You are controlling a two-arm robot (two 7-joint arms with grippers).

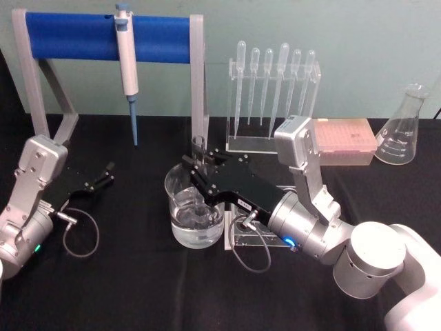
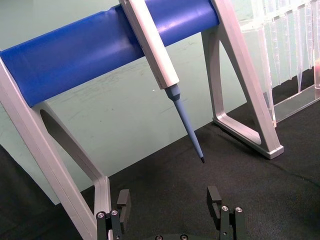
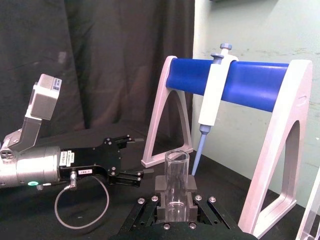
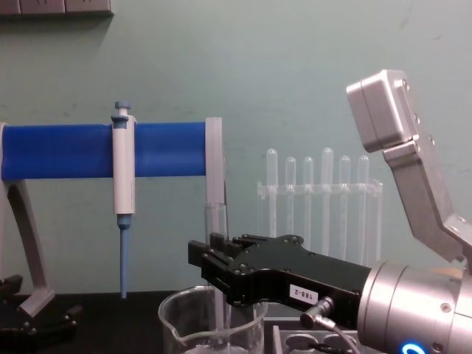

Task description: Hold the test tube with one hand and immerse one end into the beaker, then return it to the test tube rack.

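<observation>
Head view looks down, chest view level; both share the beaker (image 1: 187, 231).

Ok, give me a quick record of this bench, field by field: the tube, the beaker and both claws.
tube: long clear glass test tube, upright, clamped in the black right claw
beaker: wide clear glass beaker holding clear liquid, directly under the tube
tube end: lower end inside the beaker; contact with the liquid unclear
left claw: black left claw, open, holding nothing, low beside the blue-barred pipette stand
stage: tube at the beaker, return step not yet done
</observation>
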